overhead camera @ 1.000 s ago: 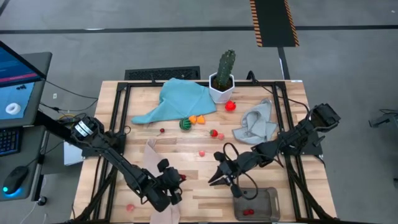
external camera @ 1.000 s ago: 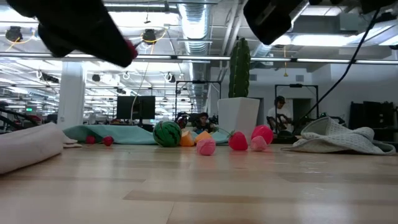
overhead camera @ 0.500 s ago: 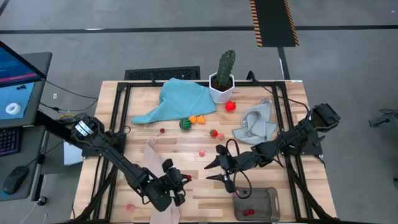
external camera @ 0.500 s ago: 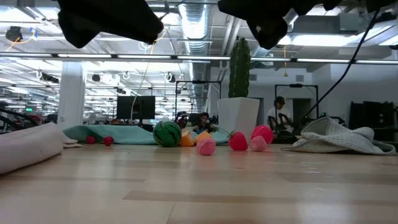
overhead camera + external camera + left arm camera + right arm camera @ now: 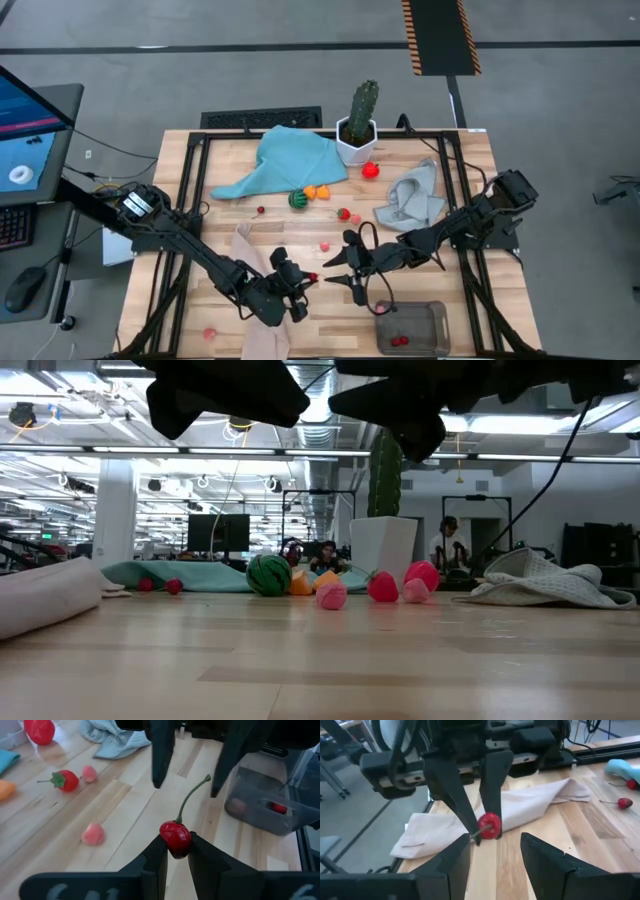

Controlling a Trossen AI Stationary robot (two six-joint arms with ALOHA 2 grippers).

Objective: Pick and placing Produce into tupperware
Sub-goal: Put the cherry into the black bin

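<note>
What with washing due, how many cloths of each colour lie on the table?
Crumpled teal fabric cloth: 1
Crumpled grey fabric cloth: 1
Long beige fabric cloth, partly under the left arm: 1
Total: 3

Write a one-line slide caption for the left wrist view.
Left claw pinching a red cherry by its body, stem up, facing the right claw's open fingers, with the tupperware beyond.

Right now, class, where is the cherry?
The cherry is pinched in the left gripper, above the table's near middle in the high view, facing the open right gripper, left of the tub.
</note>
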